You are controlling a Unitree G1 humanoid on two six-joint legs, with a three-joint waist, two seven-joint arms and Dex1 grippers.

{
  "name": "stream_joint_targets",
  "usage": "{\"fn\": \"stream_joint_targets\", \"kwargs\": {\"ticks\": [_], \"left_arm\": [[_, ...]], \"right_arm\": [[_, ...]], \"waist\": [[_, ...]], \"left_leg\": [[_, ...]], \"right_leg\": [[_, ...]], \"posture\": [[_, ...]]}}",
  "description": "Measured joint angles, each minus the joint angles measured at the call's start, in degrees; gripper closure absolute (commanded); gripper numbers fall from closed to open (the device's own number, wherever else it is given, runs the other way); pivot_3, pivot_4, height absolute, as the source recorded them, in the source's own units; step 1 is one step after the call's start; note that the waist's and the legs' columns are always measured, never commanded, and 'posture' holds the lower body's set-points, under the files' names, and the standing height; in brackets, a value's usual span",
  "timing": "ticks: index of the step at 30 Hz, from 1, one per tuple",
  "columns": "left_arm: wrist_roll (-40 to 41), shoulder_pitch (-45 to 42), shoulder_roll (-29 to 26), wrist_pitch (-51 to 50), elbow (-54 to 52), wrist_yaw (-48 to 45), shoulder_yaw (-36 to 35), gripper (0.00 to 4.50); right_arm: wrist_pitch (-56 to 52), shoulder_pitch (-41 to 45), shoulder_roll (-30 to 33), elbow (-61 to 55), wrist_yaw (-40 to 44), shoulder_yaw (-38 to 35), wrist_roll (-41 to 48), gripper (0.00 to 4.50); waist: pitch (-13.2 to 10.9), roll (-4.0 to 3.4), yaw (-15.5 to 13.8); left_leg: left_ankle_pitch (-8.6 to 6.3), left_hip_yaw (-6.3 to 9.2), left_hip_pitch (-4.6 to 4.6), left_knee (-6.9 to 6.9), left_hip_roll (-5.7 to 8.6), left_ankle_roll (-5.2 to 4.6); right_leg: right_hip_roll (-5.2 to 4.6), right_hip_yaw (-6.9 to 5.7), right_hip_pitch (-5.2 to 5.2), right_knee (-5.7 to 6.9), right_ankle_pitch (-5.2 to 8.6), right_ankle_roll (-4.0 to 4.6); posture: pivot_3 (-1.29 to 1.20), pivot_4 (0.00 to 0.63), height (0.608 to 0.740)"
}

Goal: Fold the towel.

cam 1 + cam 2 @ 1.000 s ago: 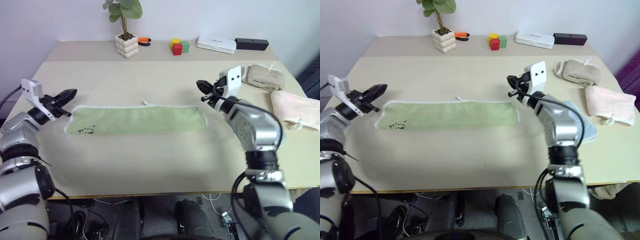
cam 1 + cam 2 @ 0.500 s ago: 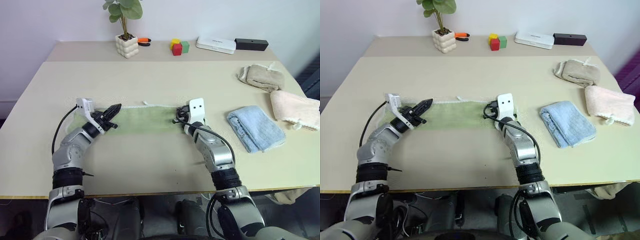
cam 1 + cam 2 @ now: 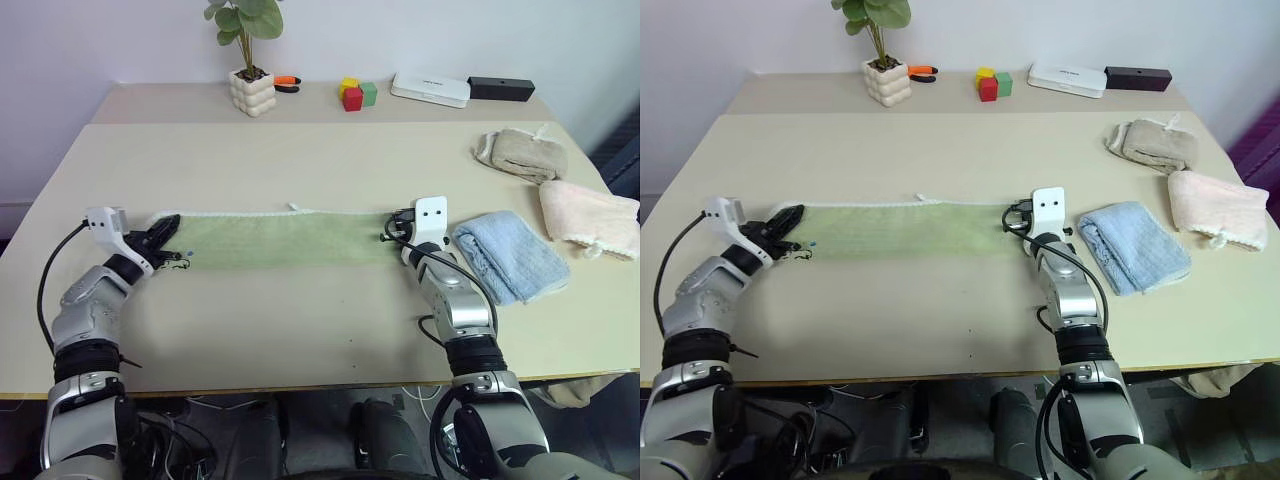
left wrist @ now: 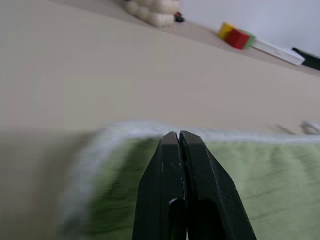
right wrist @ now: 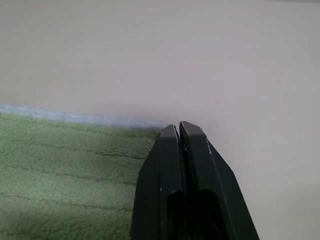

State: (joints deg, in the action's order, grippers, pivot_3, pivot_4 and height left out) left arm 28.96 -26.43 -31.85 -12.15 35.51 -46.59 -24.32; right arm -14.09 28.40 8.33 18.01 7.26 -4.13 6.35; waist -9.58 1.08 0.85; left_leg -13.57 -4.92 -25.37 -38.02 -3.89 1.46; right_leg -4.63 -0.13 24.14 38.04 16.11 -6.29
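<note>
The towel (image 3: 290, 240) is a light green strip with whitish edging, lying flat across the middle of the table. A small dark mark shows near its left end. My left gripper (image 3: 170, 231) lies low over that left end with its fingers (image 4: 170, 165) pressed together and no cloth visible between them. At the towel's right end, by the far corner, my right gripper (image 3: 390, 233) is also shut. In the right wrist view its fingers (image 5: 192, 170) show nothing between them, and the towel (image 5: 65, 170) lies beside them.
A folded light blue towel (image 3: 510, 255) lies just right of my right gripper, with a pink towel (image 3: 590, 218) and a beige one (image 3: 522, 153) beyond it. Along the back stand a potted plant (image 3: 252, 90), coloured blocks (image 3: 355, 94), a white box (image 3: 432, 89) and a black box (image 3: 503, 88).
Both arms have come down from raised positions to table level. Half a second ago the grippers were further in over the towel; now they sit at its two ends.
</note>
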Motion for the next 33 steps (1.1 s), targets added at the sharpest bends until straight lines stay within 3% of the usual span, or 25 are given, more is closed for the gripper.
{"fn": "stream_joint_targets", "kwargs": {"ticks": [3,9,12,21,26,33], "left_arm": [[0.6,1.8,-0.6,-0.7,-1.7,-3.0,0.1,3.15],[0.6,2.9,-2.1,-0.3,-6.4,-8.6,2.0,0.02],[1.4,3.1,-4.4,-0.8,-8.7,-12.6,2.1,0.0],[2.4,2.5,-10.2,0.2,-9.6,-26.6,3.4,0.0],[2.5,1.8,-11.4,1.3,-8.9,-34.6,5.3,0.0],[2.4,-1.0,-11.3,1.3,-7.6,-40.1,8.4,0.0]], "right_arm": [[-3.3,-0.2,-0.6,-3.0,5.1,-2.4,6.7,3.17],[-13.8,-0.1,3.8,-12.0,10.5,-7.1,17.6,0.08],[-23.4,-1.1,6.8,-16.5,10.2,-12.5,24.4,0.03],[-44.2,-11.0,-0.2,-31.9,-7.6,-26.9,50.4,0.03],[-48.5,-18.2,-0.5,-37.9,-16.4,-28.1,63.2,0.03],[-45.0,-22.3,-1.2,-38.6,-30.6,-25.0,80.8,0.03]], "waist": [[0.0,-0.01,0.0],[0.0,-0.01,-0.2],[0.0,-0.01,-0.1],[0.0,-0.02,-0.2],[0.0,-0.02,-0.1],[0.0,-0.01,0.1]], "left_leg": [[0.0,0.0,-0.01,0.01,-0.01,0.0],[-0.01,0.01,-0.01,0.01,-0.01,-0.01],[-0.01,0.01,0.0,0.08,-0.02,-0.02],[-0.02,-0.01,-0.01,0.13,-0.03,-0.02],[-0.03,0.01,0.0,0.13,-0.02,-0.04],[-0.03,0.06,0.0,0.13,-0.03,-0.05]], "right_leg": [[0.0,0.0,0.0,0.0,0.0,0.0],[-0.01,-0.01,-0.02,-0.03,0.0,0.01],[0.0,-0.01,0.0,-0.03,0.01,0.02],[-0.02,-0.01,0.02,-0.07,0.01,0.03],[-0.02,-0.01,0.0,-0.08,0.02,0.04],[0.0,-0.01,0.0,-0.08,0.02,0.04]], "posture": [[0.0,0.15,0.735],[0.0,0.15,0.735],[0.0,0.15,0.735],[0.0,0.15,0.735],[0.0,0.15,0.735],[0.0,0.15,0.735]]}}
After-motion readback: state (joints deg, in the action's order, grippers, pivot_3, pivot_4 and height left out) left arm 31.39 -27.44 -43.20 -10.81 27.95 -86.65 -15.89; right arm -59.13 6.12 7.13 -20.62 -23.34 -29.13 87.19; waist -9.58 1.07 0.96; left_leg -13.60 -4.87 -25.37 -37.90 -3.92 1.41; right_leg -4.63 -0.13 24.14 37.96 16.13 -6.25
